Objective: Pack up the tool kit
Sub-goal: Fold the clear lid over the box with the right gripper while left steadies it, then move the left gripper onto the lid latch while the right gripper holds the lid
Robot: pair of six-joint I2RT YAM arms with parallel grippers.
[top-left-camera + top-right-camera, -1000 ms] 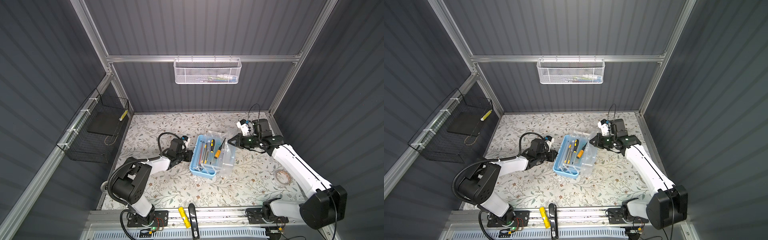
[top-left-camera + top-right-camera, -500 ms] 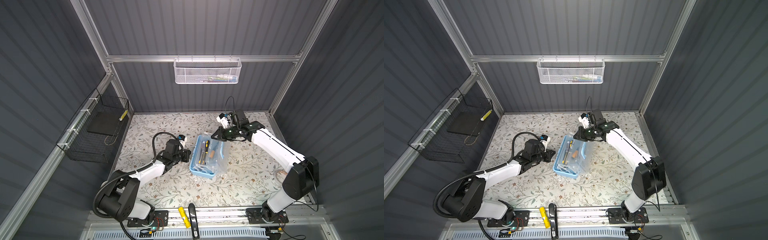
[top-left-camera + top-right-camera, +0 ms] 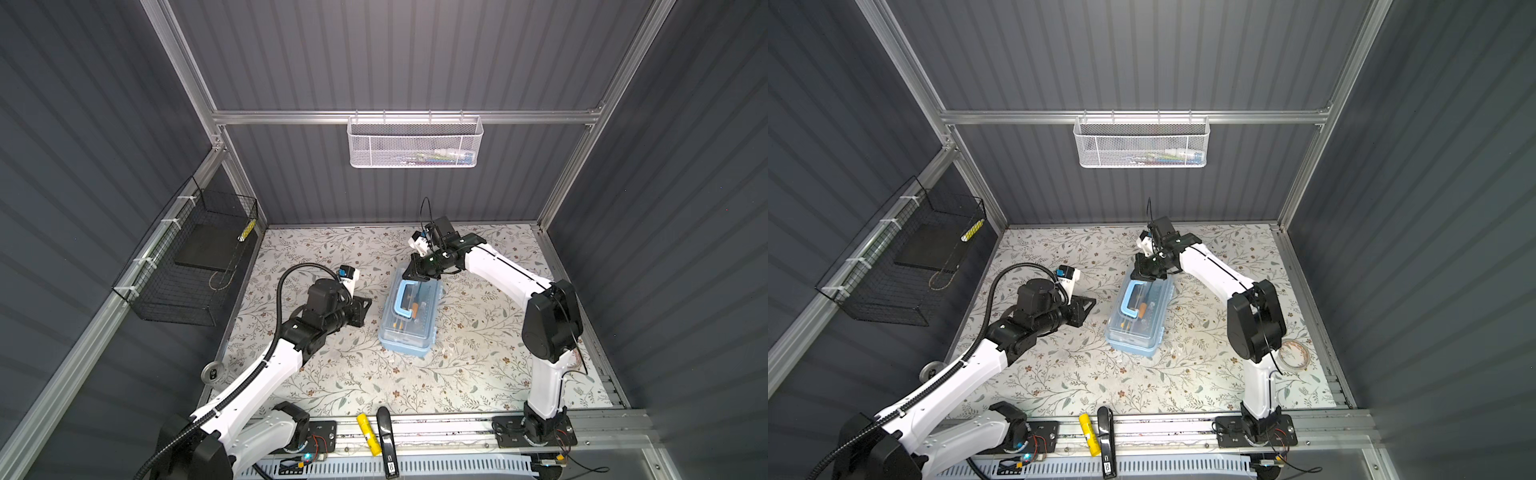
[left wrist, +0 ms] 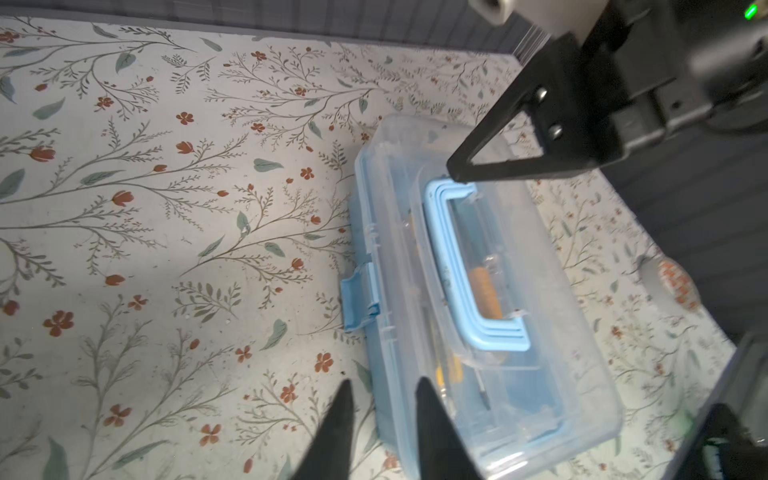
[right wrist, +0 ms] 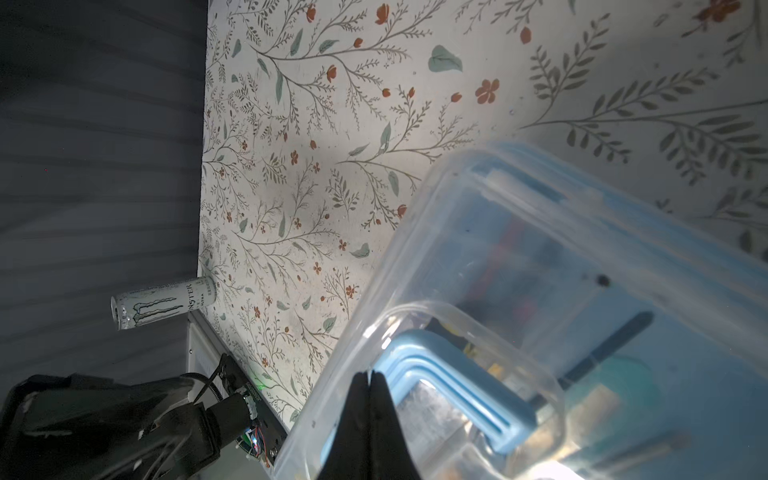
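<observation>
Midway across the floral table (image 3: 332, 374), the tool kit case (image 3: 409, 318) lies flat with its clear lid (image 4: 540, 249) down over the tools, yet the blue latch (image 4: 359, 299) on its long side looks unfastened and sticks out from the wall. The right end effector (image 5: 368, 374), jaws pressed together and empty, rests its tip on the lid beside one end of the blue handle (image 4: 465, 266). The left end effector (image 4: 384, 382) stands spread, holding nothing, near the latch side but apart from the case. Pressing so far off centre could rock the light case or let the tip skate on the slick plastic. A sideways nudge at the latch may shove the case instead of snapping it shut, and the lid could then spring up. Only one label reads: a white can (image 5: 164, 305) by the table's edge bears the Monster claw mark and name, with smaller print that seems to say Ultra
</observation>
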